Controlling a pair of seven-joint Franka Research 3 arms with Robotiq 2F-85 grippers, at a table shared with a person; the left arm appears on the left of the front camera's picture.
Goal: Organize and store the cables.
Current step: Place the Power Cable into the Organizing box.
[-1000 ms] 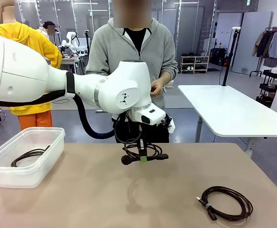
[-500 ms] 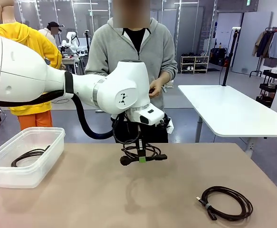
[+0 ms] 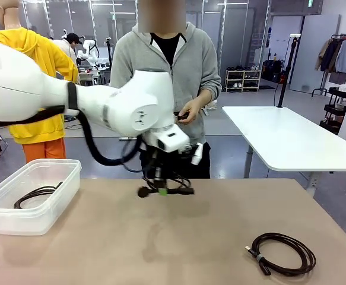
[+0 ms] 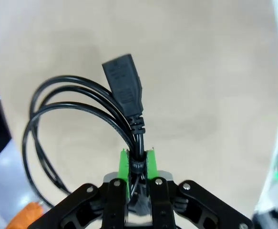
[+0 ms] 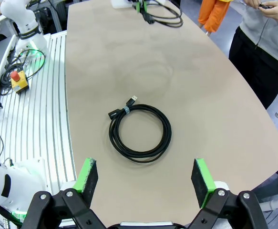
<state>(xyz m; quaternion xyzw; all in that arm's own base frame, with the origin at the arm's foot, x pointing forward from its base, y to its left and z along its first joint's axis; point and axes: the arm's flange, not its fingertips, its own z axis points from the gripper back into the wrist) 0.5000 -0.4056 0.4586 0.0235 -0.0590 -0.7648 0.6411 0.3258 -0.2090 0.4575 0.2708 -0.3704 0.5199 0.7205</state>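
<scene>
The tan table (image 3: 101, 249) takes up most of the room in front of me. A person (image 3: 167, 65) in a grey hoodie stands at its far edge, hands (image 3: 187, 113) together around something small I cannot make out. The white left arm (image 3: 119, 107) reaches over the middle of the table. At the left edge sits a clear tub (image 3: 18, 222) with a looped cable (image 3: 36, 193) lying inside. Near the right front, well apart from the tub, a coiled cable (image 3: 262, 263) lies flat on the table, and the right gripper (image 5: 144, 175) hangs above it with jaws spread wide and nothing between them. The left gripper (image 3: 162, 190) is clenched on a bundled cable (image 3: 181, 190) just behind its plug, the loops drooping clear of the tabletop
</scene>
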